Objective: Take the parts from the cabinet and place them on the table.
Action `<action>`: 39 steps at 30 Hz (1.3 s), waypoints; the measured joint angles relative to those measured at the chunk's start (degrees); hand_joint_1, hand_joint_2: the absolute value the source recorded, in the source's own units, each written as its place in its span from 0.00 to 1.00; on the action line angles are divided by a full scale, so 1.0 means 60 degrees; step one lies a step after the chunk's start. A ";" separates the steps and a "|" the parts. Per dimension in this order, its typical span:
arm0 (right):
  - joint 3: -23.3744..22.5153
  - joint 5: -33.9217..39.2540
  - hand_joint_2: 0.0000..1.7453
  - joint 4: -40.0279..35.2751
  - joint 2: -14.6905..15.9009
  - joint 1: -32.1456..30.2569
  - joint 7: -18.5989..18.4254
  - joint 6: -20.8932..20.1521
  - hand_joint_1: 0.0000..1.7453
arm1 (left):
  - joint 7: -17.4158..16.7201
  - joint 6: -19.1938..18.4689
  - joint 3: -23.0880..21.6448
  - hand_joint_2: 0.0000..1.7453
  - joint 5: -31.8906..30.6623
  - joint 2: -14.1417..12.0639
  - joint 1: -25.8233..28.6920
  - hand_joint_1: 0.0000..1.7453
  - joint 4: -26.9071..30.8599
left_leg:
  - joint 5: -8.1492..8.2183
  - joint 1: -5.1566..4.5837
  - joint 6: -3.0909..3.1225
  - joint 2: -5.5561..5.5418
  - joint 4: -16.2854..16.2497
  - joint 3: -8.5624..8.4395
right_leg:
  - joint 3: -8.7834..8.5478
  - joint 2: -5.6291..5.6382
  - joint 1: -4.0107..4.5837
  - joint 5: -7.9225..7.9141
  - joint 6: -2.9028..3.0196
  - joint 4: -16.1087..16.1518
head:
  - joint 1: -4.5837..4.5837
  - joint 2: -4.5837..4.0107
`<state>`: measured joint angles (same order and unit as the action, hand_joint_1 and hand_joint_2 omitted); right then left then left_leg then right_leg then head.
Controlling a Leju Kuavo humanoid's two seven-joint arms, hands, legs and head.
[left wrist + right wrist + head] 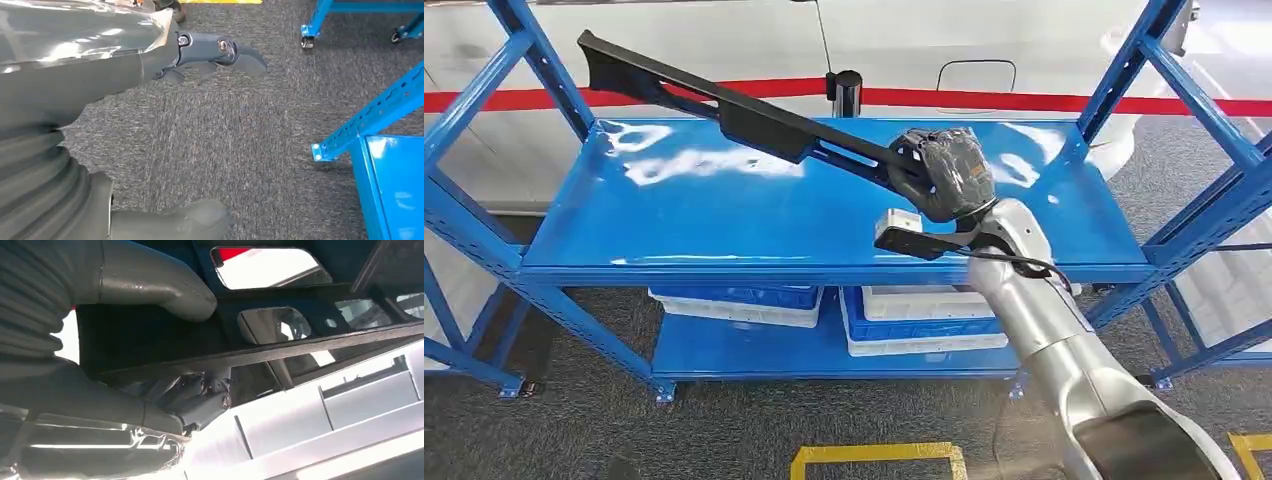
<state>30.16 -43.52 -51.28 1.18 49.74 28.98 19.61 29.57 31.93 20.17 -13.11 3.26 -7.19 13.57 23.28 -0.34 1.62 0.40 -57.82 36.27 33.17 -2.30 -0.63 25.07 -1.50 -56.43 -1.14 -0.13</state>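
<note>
One long black part (754, 118) is clamped at its near end in the right hand (946, 172), whose fingers are wrapped around it above the upper shelf (724, 215) of the blue cabinet (484, 250). From the hand the part runs up and away to the left, tilted, its far end raised over the shelf's back left corner and clear of the shelf surface. In the right wrist view the thick grey thumb (165, 287) lies across one side of the part and darker fingers (200, 400) close on the other. The left hand (210, 55) hangs over grey carpet (225, 150) beside a blue cabinet leg, fingers apart and holding nothing. White and blue bins (924, 320) sit on the lower shelf (724, 350). A red barrier belt crosses in front of the white car behind.
</note>
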 joint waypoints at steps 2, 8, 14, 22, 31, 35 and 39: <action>0.0000 -0.0007 1.00 0.0000 -0.0011 0.0000 0.0000 0.0000 1.00 | -0.0051 -0.0022 0.0011 1.00 -0.0004 0.0000 0.0001 0.00 0.0000 | 0.0000 0.0000 0.0001 0.0002 0.0000 0.0000 | 0.0000 0.0000 0.0000 -0.0005 -0.0012 0.0000 | 0.0000 0.0000; 0.0000 -0.0029 1.00 0.0000 -0.0011 -0.0001 0.0007 0.0000 1.00 | -0.0120 -0.0026 0.0055 1.00 -0.0015 0.0004 0.0003 0.00 -0.0011 | -0.0003 0.0011 0.0003 0.0002 0.0001 -0.0002 | 0.0005 0.0001 0.0010 -0.0005 -0.0013 0.0000 | -0.0004 0.0000; 0.0000 -0.0033 1.00 0.0000 -0.0007 -0.0009 0.0011 0.0004 1.00 | -0.0200 -0.0058 0.0080 1.00 -0.0015 0.0011 0.0003 0.00 -0.0011 | -0.0003 0.0033 0.0002 0.0003 0.0002 -0.0003 | 0.0008 0.0001 0.0013 -0.0004 -0.0012 -0.0001 | -0.0004 0.0000; 0.0000 -0.0036 1.00 0.0000 -0.0007 -0.0025 0.0011 0.0004 1.00 | -0.0222 -0.0055 0.0131 1.00 -0.0015 0.0018 0.0003 0.00 -0.0011 | -0.0004 0.0032 0.0003 0.0004 0.0002 -0.0003 | 0.0008 0.0002 0.0014 -0.0004 -0.0012 -0.0002 | -0.0004 0.0000; 0.0000 -0.0036 1.00 0.0000 -0.0007 -0.0031 0.0015 0.0004 1.00 | -0.0222 -0.0055 0.0131 1.00 -0.0015 0.0026 0.0003 0.00 -0.0011 | -0.0003 0.0031 0.0003 0.0004 0.0002 -0.0003 | 0.0007 0.0002 0.0014 -0.0004 -0.0012 -0.0002 | -0.0004 0.0000; 0.0000 -0.0051 1.00 0.0000 -0.0007 -0.0031 0.0011 0.0004 1.00 | -0.0226 -0.0051 0.0135 1.00 -0.0018 0.0025 0.0002 0.00 -0.0011 | -0.0003 0.0032 0.0003 0.0004 0.0002 -0.0003 | 0.0008 0.0002 0.0014 -0.0004 -0.0012 -0.0002 | -0.0004 0.0000; 0.0000 -0.0102 1.00 0.0000 -0.0007 -0.0033 0.0011 0.0004 1.00 | -0.0237 -0.0018 0.0138 1.00 -0.0044 0.0026 0.0002 0.00 -0.0011 | -0.0004 0.0032 0.0003 0.0004 0.0002 -0.0003 | 0.0008 0.0002 0.0014 -0.0004 -0.0012 -0.0002 | -0.0004 0.0000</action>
<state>30.16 -44.13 -51.28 1.14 49.54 29.05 19.63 28.15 31.82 21.00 -13.38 3.41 -7.18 13.51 23.25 -0.15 1.64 0.43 -57.81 36.25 33.22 -2.29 -0.54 25.04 -1.57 -56.44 -1.16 -0.13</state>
